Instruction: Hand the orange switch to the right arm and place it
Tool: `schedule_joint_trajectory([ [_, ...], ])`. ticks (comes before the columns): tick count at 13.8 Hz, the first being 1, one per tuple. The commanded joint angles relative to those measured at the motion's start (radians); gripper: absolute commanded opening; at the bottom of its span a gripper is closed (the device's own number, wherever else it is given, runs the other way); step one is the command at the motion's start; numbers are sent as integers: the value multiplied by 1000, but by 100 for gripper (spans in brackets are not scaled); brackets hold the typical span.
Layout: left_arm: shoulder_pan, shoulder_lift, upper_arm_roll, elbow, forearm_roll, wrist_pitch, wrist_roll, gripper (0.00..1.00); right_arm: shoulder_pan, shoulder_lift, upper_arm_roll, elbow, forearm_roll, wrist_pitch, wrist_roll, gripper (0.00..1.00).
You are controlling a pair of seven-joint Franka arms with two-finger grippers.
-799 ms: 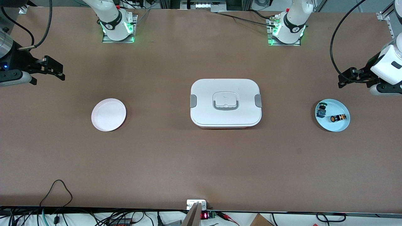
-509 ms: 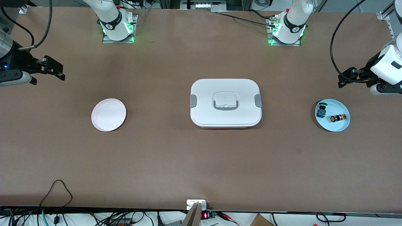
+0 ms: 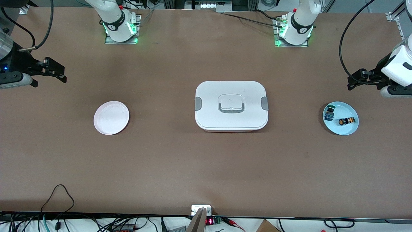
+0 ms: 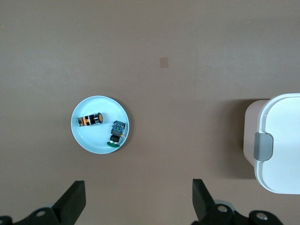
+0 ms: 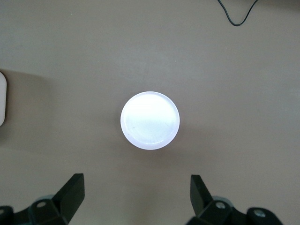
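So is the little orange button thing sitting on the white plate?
No, the orange switch lies on the blue plate beside the green-topped switch, while the white plate holds nothing.

A white lidded box [image 3: 231, 105] sits mid-table. A pink plate [image 3: 111, 117] lies toward the right arm's end. A blue plate [image 3: 349, 129] toward the left arm's end holds a green-topped switch [image 3: 329, 112].
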Motion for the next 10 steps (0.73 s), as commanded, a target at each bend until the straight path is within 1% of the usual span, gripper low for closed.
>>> schedule_joint_trajectory([
  [1,-2,22,4,42,18,-28,16,100,-2,-5,5,1,-13,4,-9,100],
  [10,-2,34,1,42,18,-28,14,100,-2,-5,7,1,-13,4,-9,100],
])
